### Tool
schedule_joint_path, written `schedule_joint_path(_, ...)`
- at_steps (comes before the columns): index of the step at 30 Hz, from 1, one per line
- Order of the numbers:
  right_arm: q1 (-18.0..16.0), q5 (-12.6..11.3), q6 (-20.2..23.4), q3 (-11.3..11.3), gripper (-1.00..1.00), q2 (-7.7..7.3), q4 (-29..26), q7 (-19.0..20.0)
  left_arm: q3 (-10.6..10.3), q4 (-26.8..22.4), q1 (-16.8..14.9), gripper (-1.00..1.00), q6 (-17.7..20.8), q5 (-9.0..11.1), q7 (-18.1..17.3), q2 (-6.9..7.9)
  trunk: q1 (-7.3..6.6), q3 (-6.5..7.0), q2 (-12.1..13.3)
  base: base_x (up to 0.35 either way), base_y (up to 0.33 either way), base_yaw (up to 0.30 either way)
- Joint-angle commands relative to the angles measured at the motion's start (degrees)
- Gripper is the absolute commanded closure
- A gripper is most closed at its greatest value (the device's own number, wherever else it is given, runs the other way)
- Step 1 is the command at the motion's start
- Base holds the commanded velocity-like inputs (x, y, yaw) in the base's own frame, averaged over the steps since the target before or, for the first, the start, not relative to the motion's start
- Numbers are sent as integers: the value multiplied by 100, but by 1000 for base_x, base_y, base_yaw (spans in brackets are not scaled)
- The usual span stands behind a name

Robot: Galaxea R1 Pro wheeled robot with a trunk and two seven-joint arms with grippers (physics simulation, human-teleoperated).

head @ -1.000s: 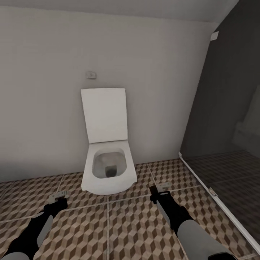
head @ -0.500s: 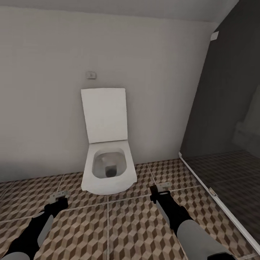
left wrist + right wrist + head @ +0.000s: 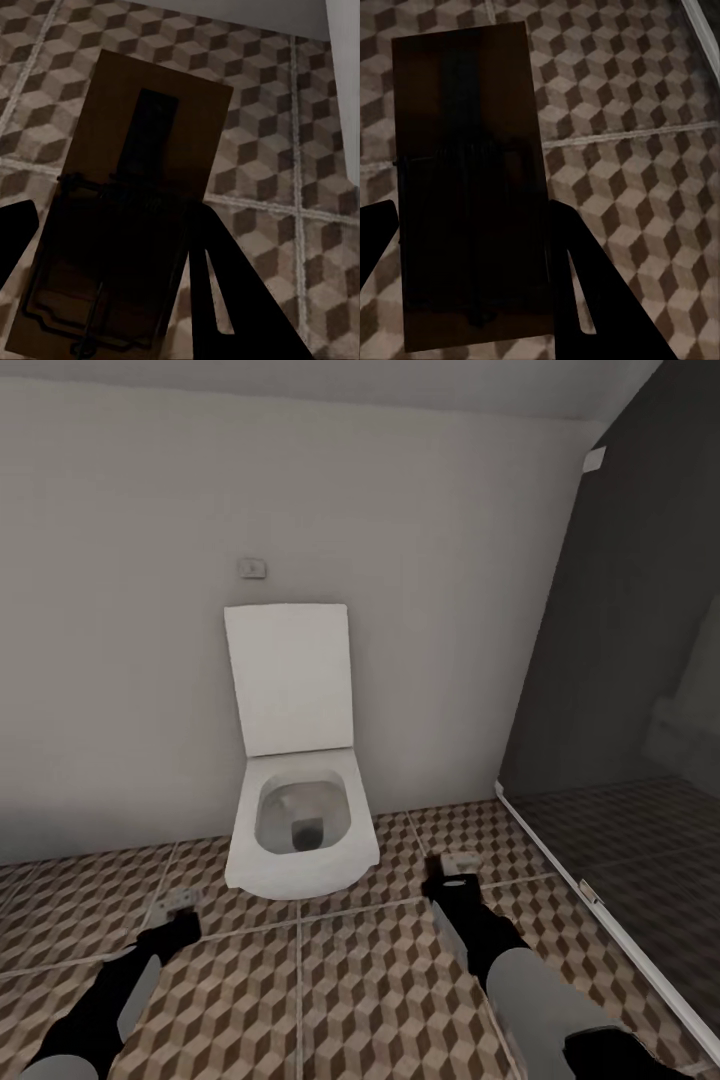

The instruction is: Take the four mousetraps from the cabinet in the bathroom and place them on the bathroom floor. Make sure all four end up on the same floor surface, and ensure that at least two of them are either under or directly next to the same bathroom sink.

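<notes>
Two mousetraps, one clamped in left gripper (image 3: 105, 247), one in right gripper (image 3: 465, 247); long axes along fingers, above bathroom floor (image 3: 330, 980) flanking toilet (image 3: 298, 830).

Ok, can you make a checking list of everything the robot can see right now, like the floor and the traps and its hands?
Surface: cube-patterned bathroom floor, pale grout lines.
Job's things: one mousetrap between the left fingers; another mousetrap between the right fingers.
Clutter: nothing seen.
Grippers: left gripper and right gripper each shut on a trap, above the tiles.
Cables: nothing seen.
Surroundings: white toilet, lid up, against the wall; dark glass partition to the right.
</notes>
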Motion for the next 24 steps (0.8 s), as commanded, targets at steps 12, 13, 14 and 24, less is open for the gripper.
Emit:
schedule_joint_path(12, -925, -362, -539, -55, 100, -6, 1421, -17, 16, 1248, -777, 100, 38, 14, -12, 250, -1, -6, -2, 0, 0, 0)
schedule_joint_path(13, -939, -367, -585, -56, 100, -5, 1455, -13, 19, 1397, -894, 100, 27, 8, -14, 285, -1, -6, -2, 0, 0, 0)
schedule_joint_path(14, -948, -371, -614, -56, 100, -4, 1478, -9, 22, 1463, -978, 100, 26, 4, -18, 322, -1, -6, -2, 0, 0, 0)
schedule_joint_path(24, -964, -377, -660, -57, 100, 34, 1516, -1, 29, 1275, -1130, 100, 50, -13, -57, 380, -1, -6, -2, 0, 0, 0)
